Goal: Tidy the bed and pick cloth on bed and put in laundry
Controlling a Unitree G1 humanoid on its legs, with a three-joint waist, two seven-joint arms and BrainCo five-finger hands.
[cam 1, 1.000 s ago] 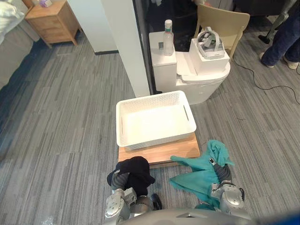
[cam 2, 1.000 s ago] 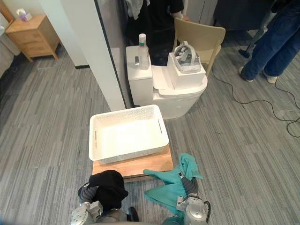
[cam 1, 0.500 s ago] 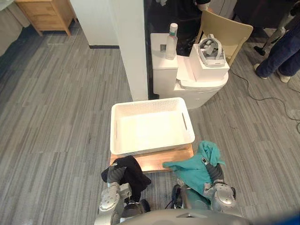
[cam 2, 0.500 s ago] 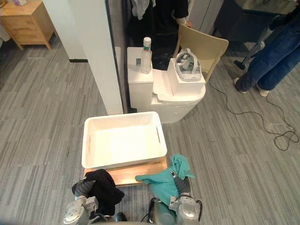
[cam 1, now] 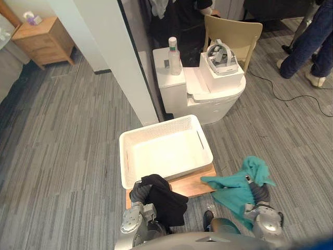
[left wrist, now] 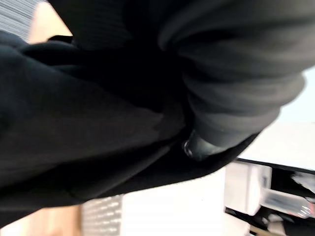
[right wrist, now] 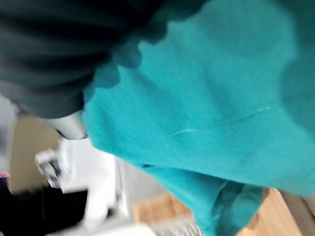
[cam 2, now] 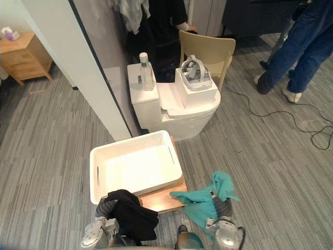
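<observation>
Black cloth (cam 1: pixel 165 202) drapes over left hand (cam 1: pixel 137 192), lower centre. Teal cloth (cam 1: pixel 233 188) covers right hand (cam 1: pixel 258 194), lower right. Apparently held; can't tell either grip.

The floor (cam 1: pixel 67 140) is grey striped carpet. A white pillar (cam 1: pixel 117 57) stands far centre, wooden nightstand (cam 1: pixel 42 39) far left, beige chair (cam 1: pixel 235 31) far right.

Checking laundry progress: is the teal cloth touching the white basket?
Apart. Left eye view shows bare wooden board between the teal cloth and white basket.
</observation>
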